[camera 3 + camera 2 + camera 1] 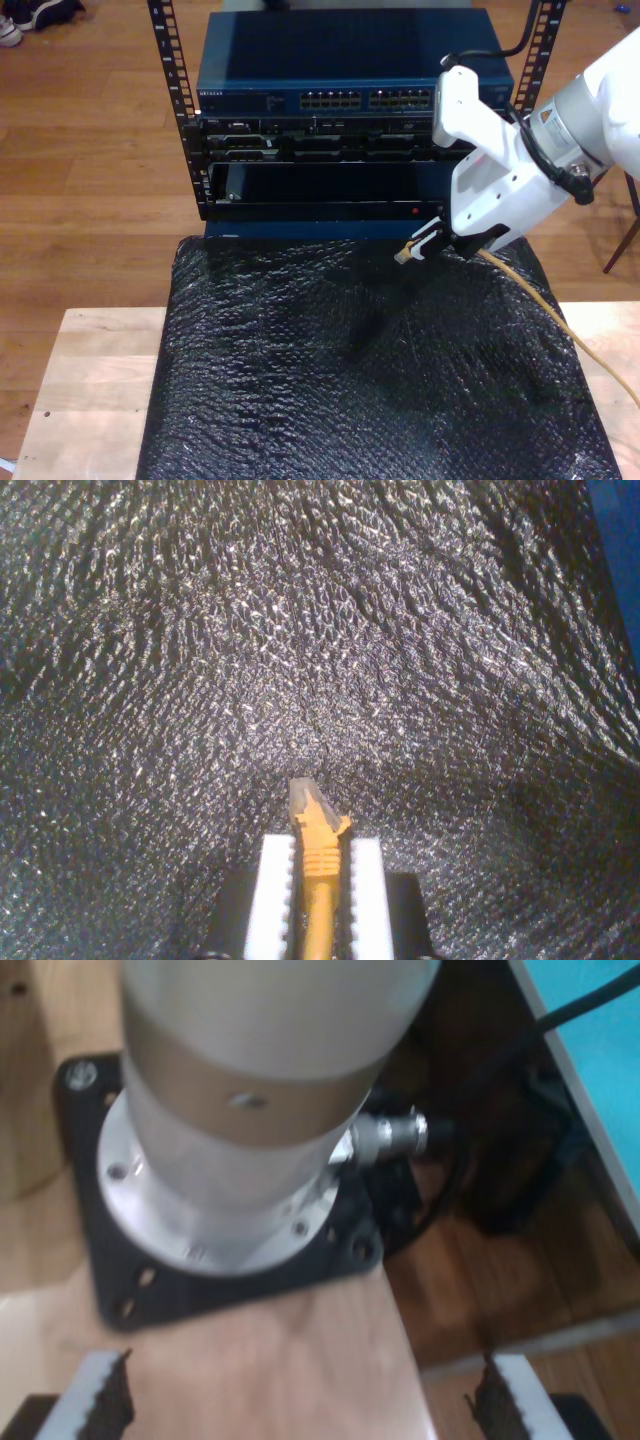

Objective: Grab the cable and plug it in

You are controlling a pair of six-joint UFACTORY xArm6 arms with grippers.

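Now my second gripper (pixel 322 880) is clamped on the cable (pixel 545 300) just behind its orange boot, so the clear plug (pixel 305 798) sticks out past the fingertips, free to enter a socket. In the exterior view it hangs above the black bubble-wrap mat (pixel 350 380), plug (pixel 403 256) aimed down and to the left, the cord trailing off toward that view's right. My first gripper (pixel 300 1400) is spread wide and empty, parked over an arm's base plate (pixel 110 1290), probably to stay clear
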